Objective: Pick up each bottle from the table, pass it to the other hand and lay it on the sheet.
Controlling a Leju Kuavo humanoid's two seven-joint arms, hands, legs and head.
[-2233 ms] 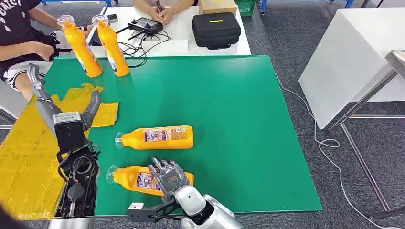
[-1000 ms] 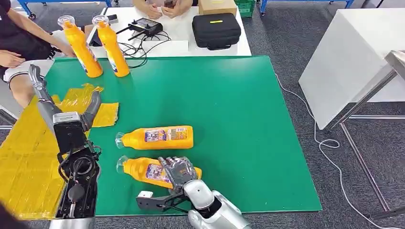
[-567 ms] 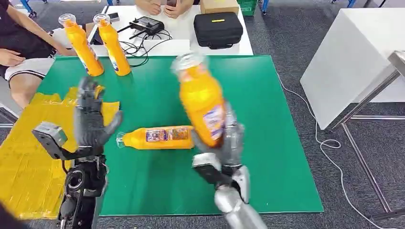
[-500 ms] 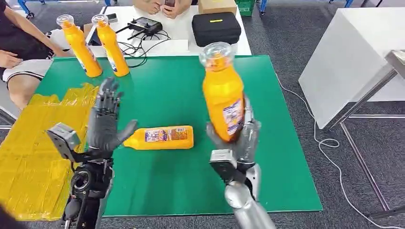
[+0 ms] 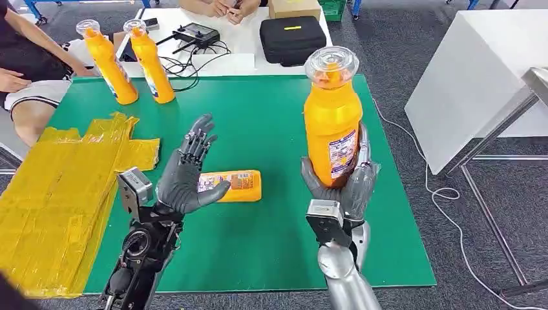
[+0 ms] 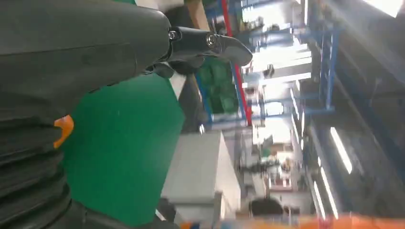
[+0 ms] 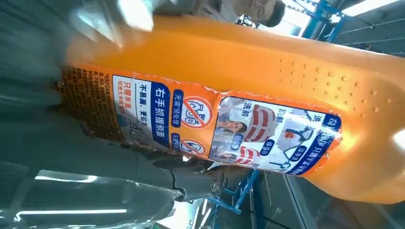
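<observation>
My right hand grips an orange bottle by its base and holds it upright above the green table, clear cap uppermost. The same bottle's label fills the right wrist view. My left hand is raised to the left of it, fingers spread and palm turned toward the bottle, holding nothing. Behind that hand a second orange bottle lies on its side on the table. Two more orange bottles stand upright at the far left corner. The yellow sheet is spread at the left.
A person sits at the far left; another person's hands rest at the white table behind. On that table are a black case, a controller with cables and a cardboard box. A white table stands to the right.
My right hand has lifted the near bottle off the table and stood it upright, then carried it to the right. My left hand sank a little and moved toward the middle, fingers spread.
</observation>
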